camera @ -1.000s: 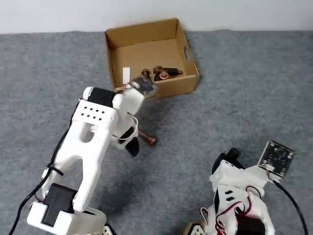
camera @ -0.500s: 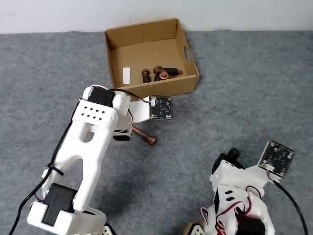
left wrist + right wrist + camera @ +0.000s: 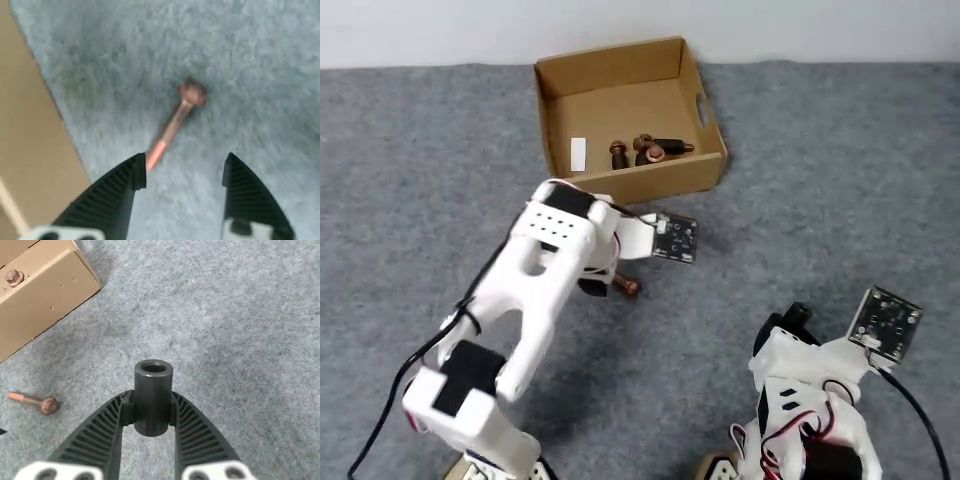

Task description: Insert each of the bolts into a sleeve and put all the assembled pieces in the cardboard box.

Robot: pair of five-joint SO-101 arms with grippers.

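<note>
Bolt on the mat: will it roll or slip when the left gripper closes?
The bolt looks like rigid metal, unlikely to flex. Its round shank could roll, though the wide head and fuzzy grey mat probably damp that.

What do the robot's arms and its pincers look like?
Both arms are chunky white plastic with black motor blocks. The left arm has a patch of small round holes and thin red wires; the right arm has red and white wires. Black cables trail from both. Each carries a square circuit board. The left pincer and right pincer have black ribbed fingers.
</note>
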